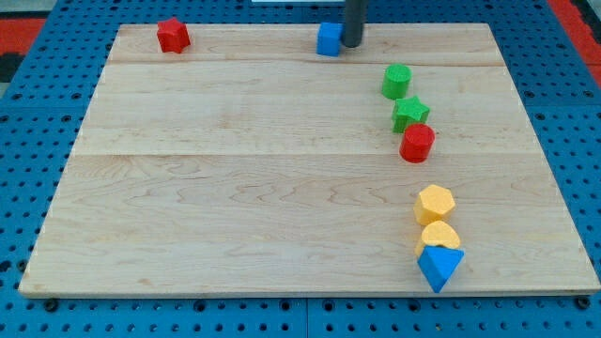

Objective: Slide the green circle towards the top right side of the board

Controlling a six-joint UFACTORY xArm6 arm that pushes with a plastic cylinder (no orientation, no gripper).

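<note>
Here my tip (352, 44) rests bare beside the blue block (329, 39), pinching nothing; the green circle (396, 81) lies apart toward the view's lower right.

I cannot read any words, numbers or signs here. The wooden board (235, 188) is plain wood with no writing on it. The blue table (28, 84) around it has only rows of small holes, no letters. The blocks, like the green circle (397, 81) and the red star (173, 35), show bare colour with no labels. My tip (352, 43) is plain and dark, with no brand or mark I can see.
</note>
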